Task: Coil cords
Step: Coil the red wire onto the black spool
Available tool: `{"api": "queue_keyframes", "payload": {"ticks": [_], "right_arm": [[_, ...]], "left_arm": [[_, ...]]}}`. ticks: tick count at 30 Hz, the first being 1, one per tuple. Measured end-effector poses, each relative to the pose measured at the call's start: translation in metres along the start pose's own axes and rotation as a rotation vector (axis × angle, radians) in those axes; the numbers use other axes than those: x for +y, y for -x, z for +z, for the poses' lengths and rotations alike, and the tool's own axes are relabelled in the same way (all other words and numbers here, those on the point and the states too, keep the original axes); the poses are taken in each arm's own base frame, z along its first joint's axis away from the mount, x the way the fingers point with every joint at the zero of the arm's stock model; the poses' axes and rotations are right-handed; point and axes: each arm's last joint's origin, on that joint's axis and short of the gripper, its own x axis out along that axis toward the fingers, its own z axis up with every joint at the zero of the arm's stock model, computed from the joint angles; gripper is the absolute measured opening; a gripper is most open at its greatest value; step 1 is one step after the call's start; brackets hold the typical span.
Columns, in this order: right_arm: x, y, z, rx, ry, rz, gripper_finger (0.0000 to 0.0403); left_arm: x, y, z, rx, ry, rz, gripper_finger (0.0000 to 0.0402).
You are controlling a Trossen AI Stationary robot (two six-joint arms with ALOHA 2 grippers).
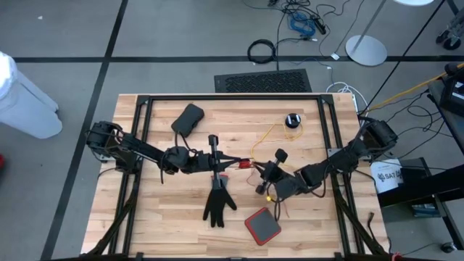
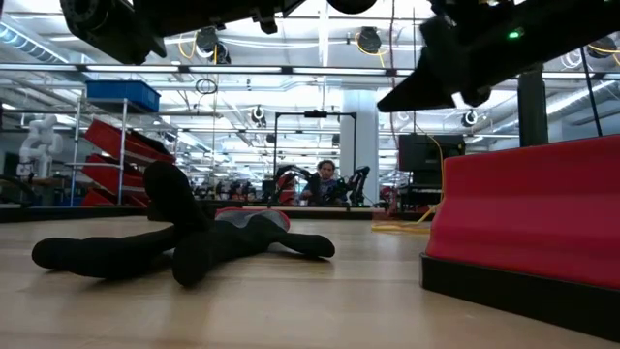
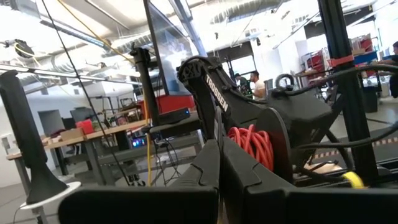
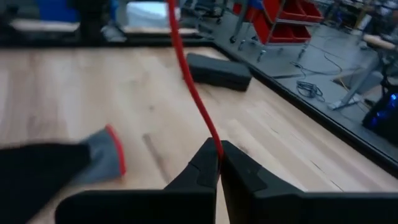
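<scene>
A thin red cord (image 4: 189, 81) runs taut between my two grippers over the middle of the table. My right gripper (image 4: 219, 152) (image 1: 257, 170) is shut on it. My left gripper (image 3: 219, 146) (image 1: 241, 162) reaches in from the left, shut, with a small red coil (image 3: 252, 144) of cord just past its fingertips. A black round puck (image 1: 292, 120) lies at the far right. Its yellow cord (image 1: 270, 135) curves over the wood toward the grippers. A yellow piece (image 1: 269, 194) shows under the right arm. My left gripper is shut where the red coil (image 3: 239, 140) begins. Its own fingers hide the place of contact, so the part held cannot be told. The coil is clear of the table. My right gripper pinches a single strand of the red cord (image 4: 217, 144) between its two fingertips. The fingers point nearly level toward the table's far left. The strand rises taut from them, clear of the table.
A black glove (image 1: 217, 203) with a grey, red-edged cuff (image 4: 106, 158) lies near the front, below the grippers. A red and black box (image 1: 262, 225) sits at the near edge. A black pouch (image 1: 190, 117) lies at the far left. A black upright piece (image 1: 213, 142) stands beside my left gripper.
</scene>
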Motion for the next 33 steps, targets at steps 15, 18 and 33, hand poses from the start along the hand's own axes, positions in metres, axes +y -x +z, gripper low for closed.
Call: {"api": "queue_keyframes", "payload": {"ticks": [15, 18, 33], "right_arm": [[0.015, -0.058, 0.005, 0.010, -0.099, -0.004, 0.0000], [0.018, -0.062, 0.010, 0.000, -0.098, -0.005, 0.0000], [0.020, -0.061, 0.021, -0.059, -0.145, -0.006, 0.0000]], "left_arm": [[0.001, -0.001, -0.016, 0.081, -0.127, 0.092, 0.0000], [0.000, -0.001, -0.022, 0.123, -0.166, 0.123, 0.0000], [-0.002, -0.001, -0.038, 0.187, -0.216, 0.147, 0.0000]]}}
